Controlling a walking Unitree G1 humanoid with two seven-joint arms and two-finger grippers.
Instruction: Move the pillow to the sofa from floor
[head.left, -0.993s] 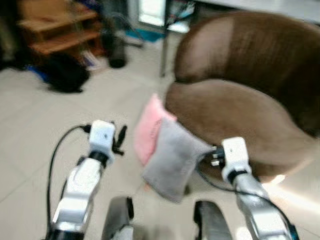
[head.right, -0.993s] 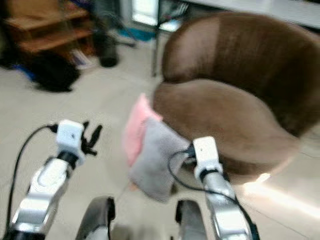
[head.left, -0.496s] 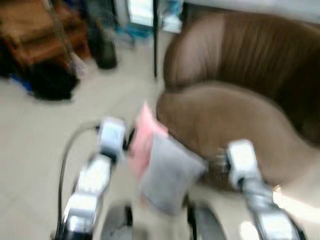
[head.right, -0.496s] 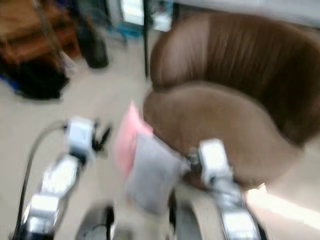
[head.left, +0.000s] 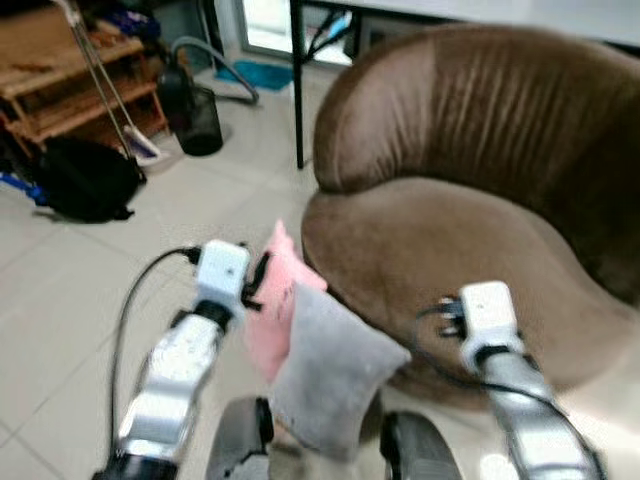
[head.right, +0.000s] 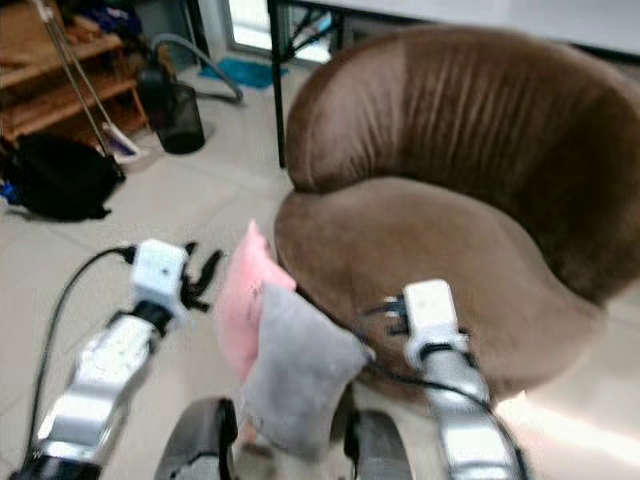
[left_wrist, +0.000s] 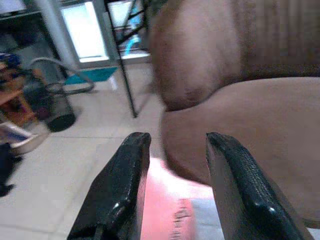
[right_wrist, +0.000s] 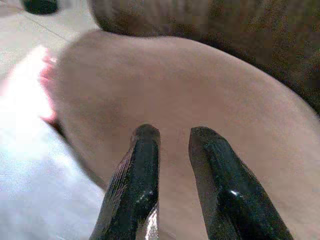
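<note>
Beside pink pillow (head.left: 275, 300): left gripper (left_wrist: 172, 187), fingers parted; sofa (head.left: 470, 230) behind.

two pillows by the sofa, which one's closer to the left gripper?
The pink pillow. The left gripper hangs open just above it, while the grey pillow leans in front of it, nearer the right gripper.

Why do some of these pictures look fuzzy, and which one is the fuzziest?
The right wrist view is fuzziest: the brown sofa is smeared and the grey pillow is washed out to pale white. In the left wrist view the pink pillow is a soft blur while the black fingers look fairly sharp. Both eye views are clearer, only slightly soft.
</note>
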